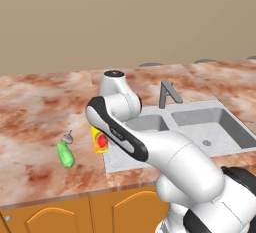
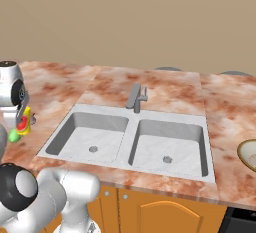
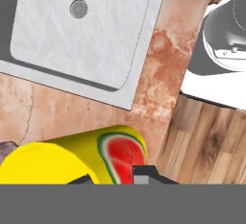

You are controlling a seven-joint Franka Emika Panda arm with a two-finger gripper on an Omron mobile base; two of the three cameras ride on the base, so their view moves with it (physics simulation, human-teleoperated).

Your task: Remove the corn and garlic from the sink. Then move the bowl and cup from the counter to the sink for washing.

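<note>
Yellow cup (image 3: 72,158), watermelon print on its side: clamped in the end effector (image 3: 113,180), held beside the left basin of the sink (image 2: 125,127); green corn (image 1: 65,155) and garlic (image 1: 67,138): on the marble worktop (image 1: 35,112), left of the sink; beige bowl (image 2: 248,154): on the worktop at far right.

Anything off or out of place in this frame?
Nothing stands out. The corn and garlic lie on the counter left of the sink, both basins hold nothing, and the end effector is shut on the cup, lifted near the sink's left edge. The bowl sits upright at right.
</note>
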